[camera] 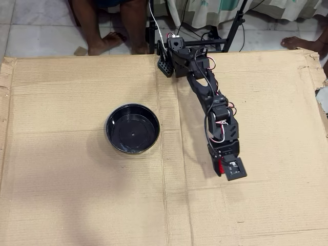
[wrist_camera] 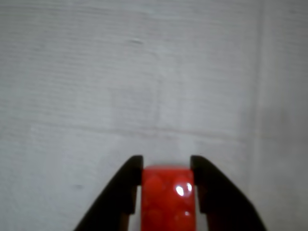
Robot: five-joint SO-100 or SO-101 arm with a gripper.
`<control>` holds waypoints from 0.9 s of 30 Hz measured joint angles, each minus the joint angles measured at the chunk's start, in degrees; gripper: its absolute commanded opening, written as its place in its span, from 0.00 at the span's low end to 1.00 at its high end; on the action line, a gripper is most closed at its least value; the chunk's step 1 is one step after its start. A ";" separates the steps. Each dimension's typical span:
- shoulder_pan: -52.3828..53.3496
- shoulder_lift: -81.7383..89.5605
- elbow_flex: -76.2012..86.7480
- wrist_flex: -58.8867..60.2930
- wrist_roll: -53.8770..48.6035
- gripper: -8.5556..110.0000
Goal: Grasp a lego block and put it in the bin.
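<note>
Brown corrugated cardboard point(camera: 77, 205) covers the whole work surface in the overhead view, with a crease running down its middle and tiled floor beyond its far edge, where we see bare legs and feet point(camera: 110, 31) of a person standing close to the arm's base, plus another foot point(camera: 302, 41) at the upper right. We see the black arm point(camera: 205, 87) reach from its mount at the far edge down and to the right across the sheet, red and white wires looping along its links. Our gripper point(wrist_camera: 167, 163) points down over the cardboard on the right half of the sheet; in the wrist view its two black fingers point(wrist_camera: 127, 185) press against either side of the lego block point(wrist_camera: 166, 197), closed just as far as the brick's width allows, so we have the red piece pinched between them. A bright glint sits on the brick's glossy face, and pale, faintly ribbed cardboard fills the view behind it. From overhead only a sliver of red point(camera: 219, 166) shows at the gripper's left edge. The bin point(camera: 132, 128), a round glossy black bowl, sits on the cardboard left of the centre crease, well apart from the gripper, and we see nothing inside it but reflections.
</note>
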State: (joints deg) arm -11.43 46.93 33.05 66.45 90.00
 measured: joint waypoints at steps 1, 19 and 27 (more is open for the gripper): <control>0.62 0.97 0.00 1.67 0.00 0.07; 14.33 7.12 0.00 10.20 0.00 0.07; 20.04 10.02 0.00 12.92 0.00 0.07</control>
State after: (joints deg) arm 8.61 56.95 33.05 79.37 90.00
